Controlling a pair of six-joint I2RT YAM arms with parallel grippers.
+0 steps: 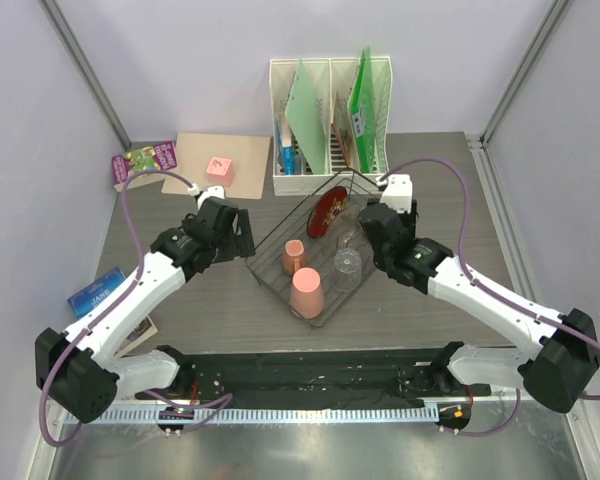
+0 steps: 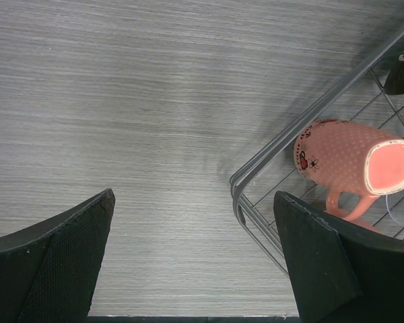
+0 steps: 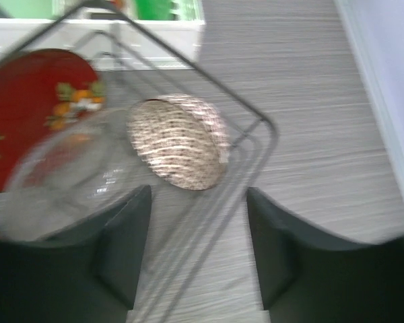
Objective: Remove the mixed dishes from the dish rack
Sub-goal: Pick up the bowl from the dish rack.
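Observation:
The black wire dish rack [image 1: 268,272] sits mid-table, turned like a diamond. In it are a red flowered plate [image 1: 327,210] standing on edge, a small salmon-pink cup [image 1: 293,255], a larger pink cup [image 1: 307,293], a clear glass [image 1: 347,265] and a patterned dish. My left gripper [image 1: 244,236] is open and empty beside the rack's left corner [image 2: 239,188]; the small pink cup [image 2: 350,165] lies just inside it. My right gripper [image 1: 367,220] is open and empty at the rack's right rim [image 3: 256,114]. The patterned dish is just ahead of it; the glass [image 3: 74,175] and the plate [image 3: 34,108] are to the left.
A white file holder [image 1: 330,120] with green folders stands behind the rack. A brown card [image 1: 195,152] with a pink cube [image 1: 219,169] and a purple booklet [image 1: 143,160] lie at the back left. A blue booklet [image 1: 95,290] lies at the left. Walls enclose the table.

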